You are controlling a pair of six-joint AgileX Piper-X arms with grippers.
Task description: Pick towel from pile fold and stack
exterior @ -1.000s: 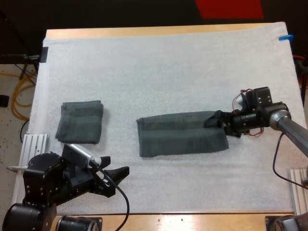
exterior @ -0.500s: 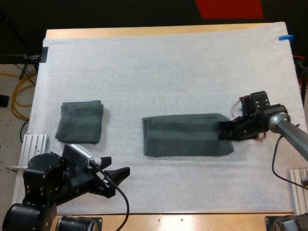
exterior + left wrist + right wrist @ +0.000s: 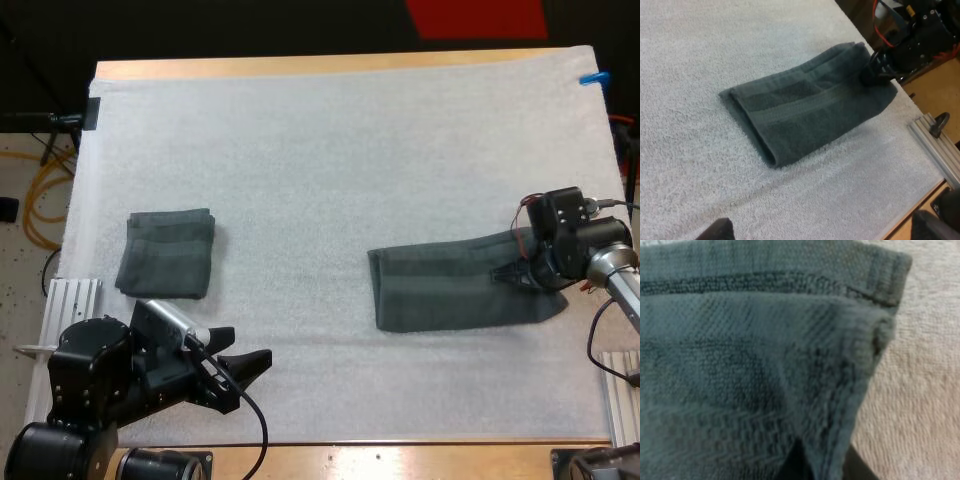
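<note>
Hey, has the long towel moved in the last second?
Yes. The long towel slid right, away from the unmoved folded towel, with the right gripper pinching its end.

A white mat [image 3: 330,160] covers the wooden table [image 3: 300,66]. On the mat lie a small folded towel [image 3: 166,253] at the left and a longer half-folded towel [image 3: 455,290] near the right edge.

Both on mat [image 3: 330,140]; towel [image 3: 450,290] right of folded stack [image 3: 166,253].

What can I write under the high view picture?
Right gripper pinches the long towel at its end; a small folded towel lies near the open left gripper.
</note>
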